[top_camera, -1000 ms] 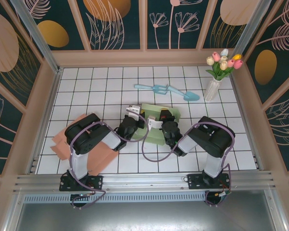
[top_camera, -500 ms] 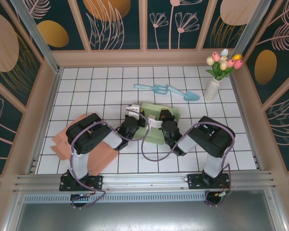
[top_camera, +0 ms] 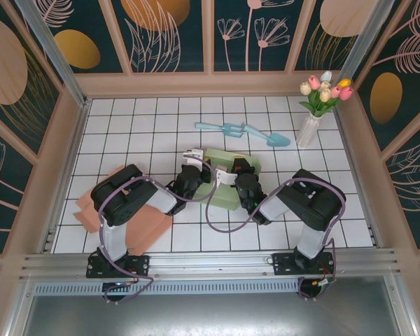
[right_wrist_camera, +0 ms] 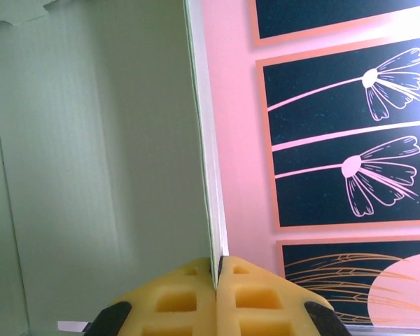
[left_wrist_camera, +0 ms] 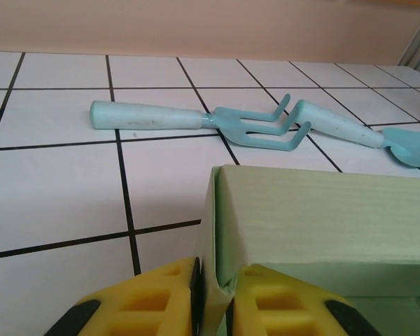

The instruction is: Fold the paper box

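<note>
Pinching thin card from two sides invites trouble: the paper box [top_camera: 226, 197], partly raised near the middle of the bench [top_camera: 126, 133], has one wall clamped in the left gripper [left_wrist_camera: 213, 297] and an upright panel clamped edge-on in the right gripper [right_wrist_camera: 215, 276]. Uneven pulling could likely tear or crease a seam, or let a wall slip free. Its open side appears to face up. Its long axis seems to run left to right, though the arms hide much. A garden fork [left_wrist_camera: 196, 120] lies beyond.
</note>
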You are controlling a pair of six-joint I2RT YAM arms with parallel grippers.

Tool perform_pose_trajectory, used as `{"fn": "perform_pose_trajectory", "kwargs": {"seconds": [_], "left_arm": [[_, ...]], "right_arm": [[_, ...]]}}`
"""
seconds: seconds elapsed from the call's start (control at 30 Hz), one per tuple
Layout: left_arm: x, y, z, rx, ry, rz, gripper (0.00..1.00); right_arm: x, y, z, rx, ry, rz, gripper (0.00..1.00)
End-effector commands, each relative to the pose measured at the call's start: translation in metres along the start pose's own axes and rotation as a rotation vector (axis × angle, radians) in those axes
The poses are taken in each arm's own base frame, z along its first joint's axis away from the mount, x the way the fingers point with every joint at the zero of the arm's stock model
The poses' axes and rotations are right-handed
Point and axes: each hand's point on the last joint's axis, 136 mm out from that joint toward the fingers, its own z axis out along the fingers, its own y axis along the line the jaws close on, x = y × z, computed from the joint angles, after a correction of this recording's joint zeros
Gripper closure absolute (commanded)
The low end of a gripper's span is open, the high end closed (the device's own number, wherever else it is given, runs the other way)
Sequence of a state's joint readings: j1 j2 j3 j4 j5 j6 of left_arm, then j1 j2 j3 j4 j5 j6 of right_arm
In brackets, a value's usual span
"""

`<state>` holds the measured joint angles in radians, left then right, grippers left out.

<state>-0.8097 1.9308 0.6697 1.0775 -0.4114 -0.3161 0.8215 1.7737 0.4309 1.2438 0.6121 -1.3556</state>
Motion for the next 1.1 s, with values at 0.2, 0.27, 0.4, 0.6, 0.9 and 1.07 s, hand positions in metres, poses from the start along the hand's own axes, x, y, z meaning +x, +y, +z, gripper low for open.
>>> {"fn": "perform_pose_trajectory", "kwargs": {"seconds": [0.2, 0.27, 0.4, 0.6, 0.9, 1.07], "left_arm": [[-0.009, 0.000, -0.008, 0.048, -0.017, 0.019, 0.70], [-0.008, 0.006, -0.009, 0.033, -0.014, 0.019, 0.68], [-0.008, 0.012, -0.005, 0.005, -0.013, 0.022, 0.67], [-0.002, 0.012, 0.010, -0.010, -0.002, 0.049, 0.62], [0.005, 0.031, 0.025, -0.187, 0.015, 0.062, 1.00], [-0.004, 0.050, 0.015, -0.360, -0.019, 0.082, 1.00]], "right_arm": [[-0.003, 0.063, -0.011, -0.238, -0.073, -0.055, 1.00], [-0.002, 0.063, -0.011, -0.239, -0.073, -0.054, 1.00], [-0.003, 0.062, -0.012, -0.237, -0.077, -0.052, 1.00], [-0.008, 0.066, -0.016, -0.266, -0.109, -0.043, 1.00], [-0.005, 0.064, -0.012, -0.247, -0.082, -0.055, 1.00], [-0.006, 0.064, -0.010, -0.242, -0.079, -0.050, 1.00]]}}
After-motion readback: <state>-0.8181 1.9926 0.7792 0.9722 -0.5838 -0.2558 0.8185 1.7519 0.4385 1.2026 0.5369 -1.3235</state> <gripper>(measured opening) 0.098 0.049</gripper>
